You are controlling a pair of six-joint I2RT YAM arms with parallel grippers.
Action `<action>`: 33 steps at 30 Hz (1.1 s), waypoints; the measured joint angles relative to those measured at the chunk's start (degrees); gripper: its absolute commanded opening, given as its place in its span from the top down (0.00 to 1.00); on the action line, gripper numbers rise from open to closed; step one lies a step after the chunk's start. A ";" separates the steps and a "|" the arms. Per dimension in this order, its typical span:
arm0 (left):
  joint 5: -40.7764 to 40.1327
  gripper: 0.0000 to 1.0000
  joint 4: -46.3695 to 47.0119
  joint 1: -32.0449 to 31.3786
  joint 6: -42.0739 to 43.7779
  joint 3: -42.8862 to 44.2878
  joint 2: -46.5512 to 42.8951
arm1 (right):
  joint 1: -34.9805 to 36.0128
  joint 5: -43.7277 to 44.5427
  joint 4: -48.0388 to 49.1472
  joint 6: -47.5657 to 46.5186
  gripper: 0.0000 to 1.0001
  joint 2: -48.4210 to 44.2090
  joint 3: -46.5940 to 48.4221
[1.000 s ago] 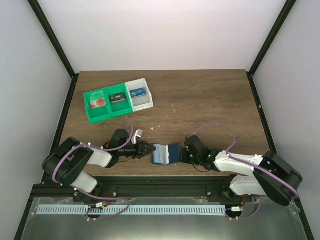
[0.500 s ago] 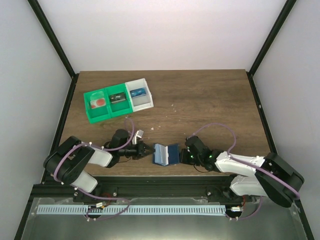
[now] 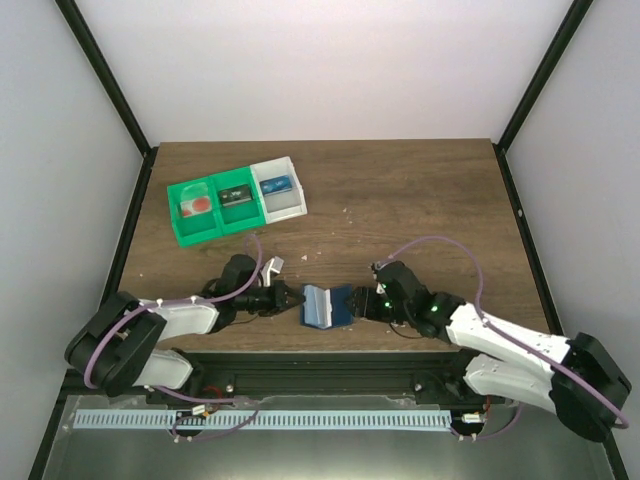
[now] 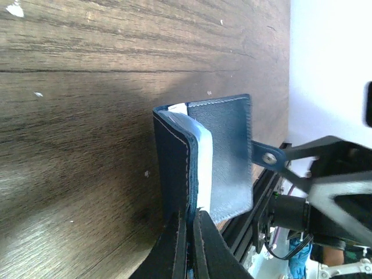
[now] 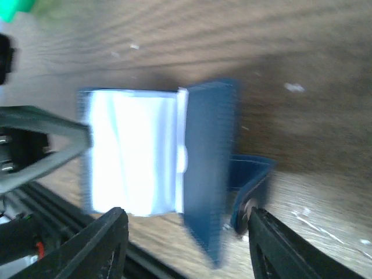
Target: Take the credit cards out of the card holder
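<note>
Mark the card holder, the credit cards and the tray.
card holder (image 3: 320,306), top external view, on its lighter blue panel.
credit cards (image 4: 203,165), left wrist view, white edge between flaps.
tray (image 3: 205,234), top external view, green near wall.

Overhead down-view, close wrist views, shared card holder (image 3: 327,306)

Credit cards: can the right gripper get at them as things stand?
Probably yes: the right gripper, open, faces the pale credit cards exposed in the card holder, nothing between; the left gripper pinches one flap.

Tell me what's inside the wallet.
A white card shows between the two blue flaps of the wallet, its edge sticking out. Whether more cards sit behind it is hidden by the flaps.
</note>
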 measured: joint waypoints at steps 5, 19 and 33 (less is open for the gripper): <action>-0.61 1.00 -2.23 -0.13 0.35 0.28 -1.40 | 0.02 -2.73 0.92 0.17 0.34 -5.57 3.54; -0.42 1.00 -2.58 -2.95 -1.99 0.07 -1.79 | 5.81 -4.74 8.66 -1.44 0.34 7.93 5.49; -0.59 1.00 -2.86 -2.99 -3.10 -0.94 -2.97 | 7.26 -6.23 14.14 -2.97 0.26 19.54 5.64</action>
